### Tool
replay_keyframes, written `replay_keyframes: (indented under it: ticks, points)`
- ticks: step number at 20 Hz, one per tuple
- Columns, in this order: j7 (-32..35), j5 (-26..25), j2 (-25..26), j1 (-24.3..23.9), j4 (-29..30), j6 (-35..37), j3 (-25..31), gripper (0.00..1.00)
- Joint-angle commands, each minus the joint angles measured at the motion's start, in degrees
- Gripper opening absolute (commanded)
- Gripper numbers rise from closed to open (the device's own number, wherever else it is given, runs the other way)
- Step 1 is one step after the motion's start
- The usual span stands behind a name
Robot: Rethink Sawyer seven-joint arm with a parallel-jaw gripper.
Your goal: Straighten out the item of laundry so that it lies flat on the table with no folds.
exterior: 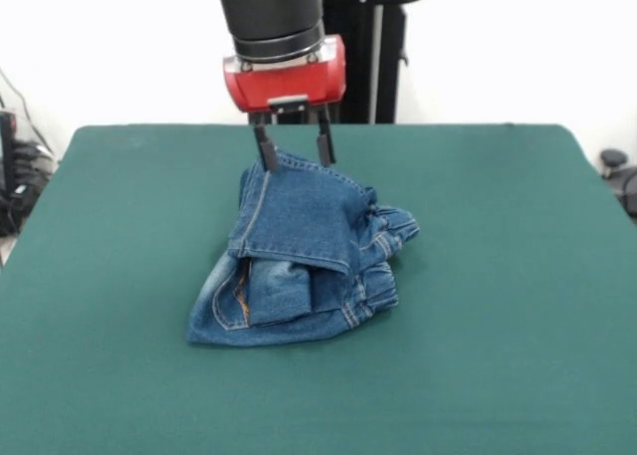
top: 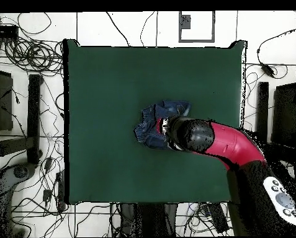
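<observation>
The item of laundry point(exterior: 299, 256) is a small pair of blue jeans, bunched and folded over itself near the middle of the green table point(exterior: 498, 276). Its upper edge is pulled up into a peak, and the rest drapes down to the tabletop, with a pocket and orange stitching showing at the lower left. My gripper point(exterior: 295, 154) comes straight down onto that raised edge, and its two black fingers are spread open. In the overhead view the jeans point(top: 151, 124) show partly, the red and black arm covers their right side, and the gripper is hidden under it.
Green tabletop point(top: 113, 74) spreads widely on every side of the jeans. Cables, stands and black equipment point(top: 33, 111) crowd the floor around the table. A black stand point(exterior: 373, 57) rises behind the table's far edge.
</observation>
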Motion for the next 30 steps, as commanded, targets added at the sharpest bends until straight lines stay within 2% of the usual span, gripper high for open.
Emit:
replay_keyframes:
  ticks: [1, 16, 24, 30]
  points:
    - [-4.0, -4.5, 6.6, -0.6, 1.1, -0.8, 4.9, 1.00]
    - [-1.3, -7.4, 11.6, -0.2, -0.6, -5.1, 6.1, 1.00]
    - [-2.5, -7.3, 11.6, -1.6, -0.2, -4.8, 6.8, 1.00]
    - [-3.9, -6.6, 9.6, -2.5, -0.5, -1.1, 7.4, 1.00]
